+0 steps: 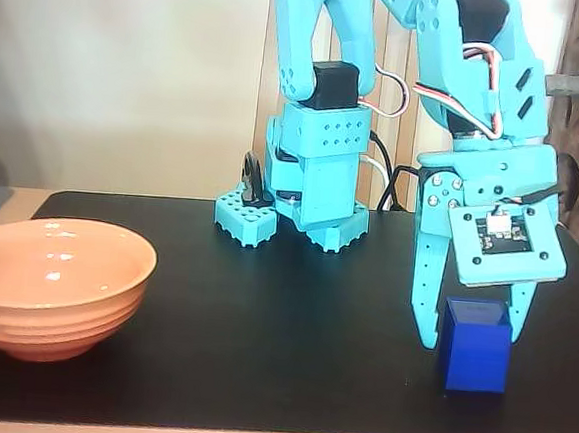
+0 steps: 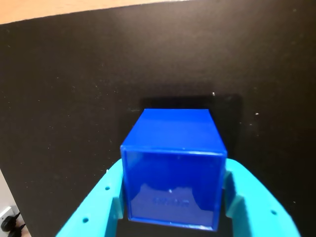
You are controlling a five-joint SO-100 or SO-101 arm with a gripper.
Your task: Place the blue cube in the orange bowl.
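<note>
Your small deep-blue glossy cube (image 1: pixel 475 345) sits on the black tabletop mat (image 1: pixel 291 327) at about 4 o'clock in the fixed view, flat on the mat, not lifted. The turquoise two-finger gripper (image 1: pixel 471 336) is down over it from 12 o'clock: one finger (image 1: pixel 425 292) drops at the cube's 9 o'clock side with its tip near the mat, the other (image 1: pixel 521 310) shows at the cube's 2 o'clock corner, mostly hidden behind the cube. In the wrist view the blue cube (image 2: pixel 173 168) fills centre frame toward 6 o'clock, and the turquoise fingers (image 2: pixel 101 200) flank it at 8 and 4 o'clock. The jaws stand apart with the cube between them; whether they actually press on it, you can't tell from these frames. The glossy peach-orange ridged bowl (image 1: pixel 48 286) is at 9 o'clock in the fixed view, upright on the mat at its left edge, well apart from the cube, nothing visible in it. The turquoise arm base (image 1: pixel 306 193) stands at 12 o'clock at the back of the mat, between bowl and cube, nearer the cube side. The wrist camera module (image 1: pixel 504 233) faces you just above the cube. A pale wood table edge (image 2: pixel 74 7) shows at 11 o'clock in the wrist view.
</note>
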